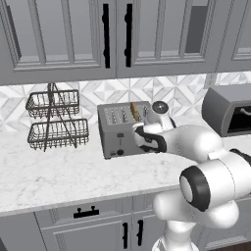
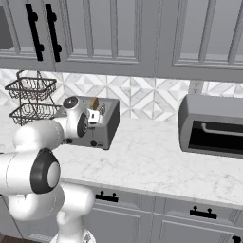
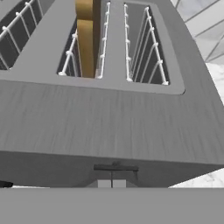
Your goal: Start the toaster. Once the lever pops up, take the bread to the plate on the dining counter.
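Grey toaster (image 3: 109,127) held the bread (image 3: 85,43) upright in a slot; the gripper (image 3: 111,183), fingers pressed together, sat at its right lever (image 3: 115,168), likely about to push down.

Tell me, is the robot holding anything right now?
No. The end effector is shut on nothing, its tips together at the front of the boxy grey metal toaster. The tan-brown bread slice stands in a slot.

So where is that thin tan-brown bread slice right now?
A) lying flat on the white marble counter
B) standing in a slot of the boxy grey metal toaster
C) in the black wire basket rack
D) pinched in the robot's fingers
B: the bread slice stands upright in one slot of the toaster.
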